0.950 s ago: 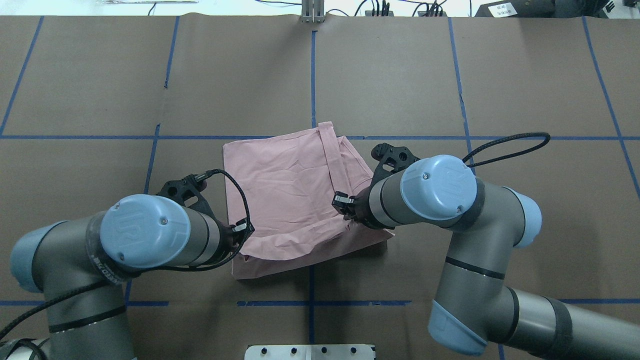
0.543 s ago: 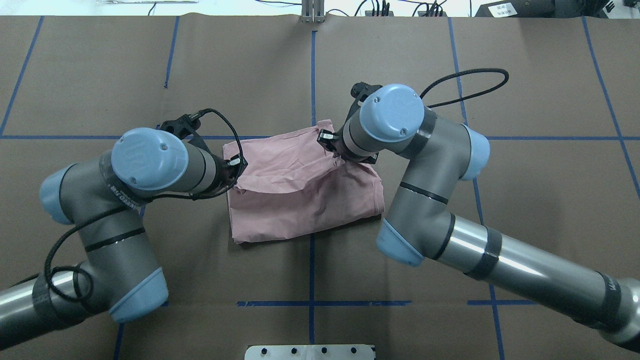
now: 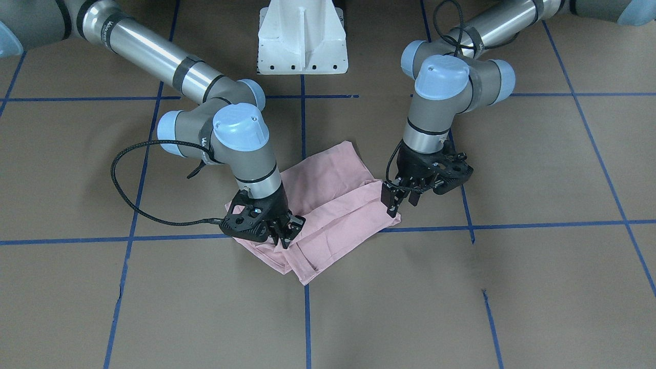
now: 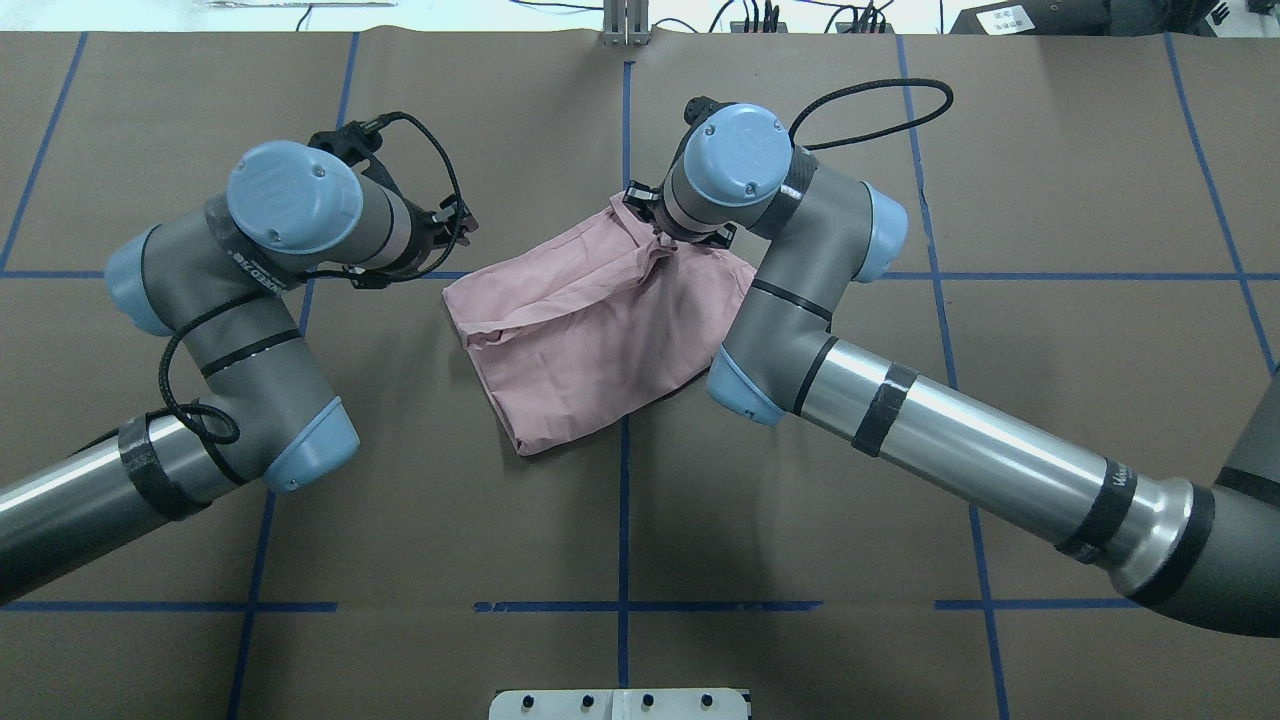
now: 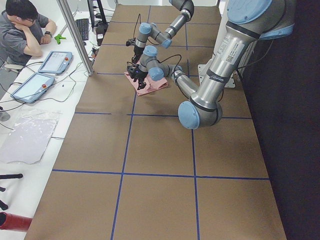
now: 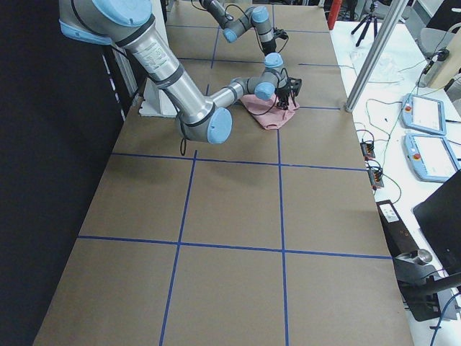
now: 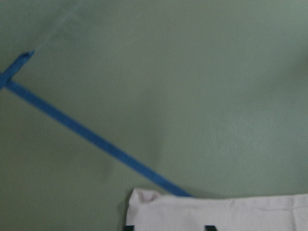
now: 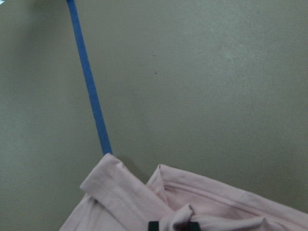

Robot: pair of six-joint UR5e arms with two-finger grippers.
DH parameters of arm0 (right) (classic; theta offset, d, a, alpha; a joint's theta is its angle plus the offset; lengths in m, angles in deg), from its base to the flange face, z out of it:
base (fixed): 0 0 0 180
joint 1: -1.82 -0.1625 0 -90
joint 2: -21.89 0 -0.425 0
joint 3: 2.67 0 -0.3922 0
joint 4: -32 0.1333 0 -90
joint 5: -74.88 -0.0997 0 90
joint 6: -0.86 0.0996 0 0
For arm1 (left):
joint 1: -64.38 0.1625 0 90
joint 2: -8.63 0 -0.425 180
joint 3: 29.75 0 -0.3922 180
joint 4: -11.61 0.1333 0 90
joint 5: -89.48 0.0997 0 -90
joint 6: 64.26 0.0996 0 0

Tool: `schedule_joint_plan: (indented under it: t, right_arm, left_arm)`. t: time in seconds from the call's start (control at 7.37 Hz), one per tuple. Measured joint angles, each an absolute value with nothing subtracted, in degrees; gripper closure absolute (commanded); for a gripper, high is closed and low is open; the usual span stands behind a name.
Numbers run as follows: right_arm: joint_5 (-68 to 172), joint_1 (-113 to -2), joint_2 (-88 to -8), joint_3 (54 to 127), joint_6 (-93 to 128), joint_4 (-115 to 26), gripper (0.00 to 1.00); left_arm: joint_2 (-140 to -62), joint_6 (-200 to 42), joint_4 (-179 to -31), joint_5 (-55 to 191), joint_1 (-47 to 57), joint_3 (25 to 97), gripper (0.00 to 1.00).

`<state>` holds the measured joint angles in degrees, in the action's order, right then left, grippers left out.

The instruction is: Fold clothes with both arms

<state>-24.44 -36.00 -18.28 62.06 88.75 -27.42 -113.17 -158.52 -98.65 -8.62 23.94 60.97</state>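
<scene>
The pale pink T-shirt (image 4: 590, 340) lies folded into a rough rectangle at the table's middle, plain side up; it also shows in the front view (image 3: 333, 200). My right gripper (image 4: 647, 228) is shut on a bunched fold at the shirt's far edge, seen in the front view (image 3: 284, 233) and the right wrist view (image 8: 172, 225). My left gripper (image 4: 460, 222) hovers by the shirt's far left corner, jaws spread with no cloth pinched between them, as the front view (image 3: 395, 205) and the left wrist view (image 7: 168, 228) show. The print is hidden.
Brown paper with blue tape lines (image 4: 624, 500) covers the table. The white pedestal base (image 3: 302, 36) stands at the robot's side. An operator (image 5: 20, 25), tablets (image 5: 55, 60) and a metal post (image 5: 75, 35) are beyond the table's far edge.
Both arms swung away from the robot, carrying the shirt's near edge over onto its far part. The left gripper has come off the cloth; the right still pinches it.
</scene>
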Motion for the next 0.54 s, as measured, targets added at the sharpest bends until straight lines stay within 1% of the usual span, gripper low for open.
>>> schedule_joint_plan:
  t: [0.54]
  right_arm:
    - [-25.20, -39.61, -14.92, 56.99, 85.24, -26.20, 0.00]
  left_arm:
    - [-113.24, -155.99, -101.28, -13.27, 21.70, 60.35, 0.00]
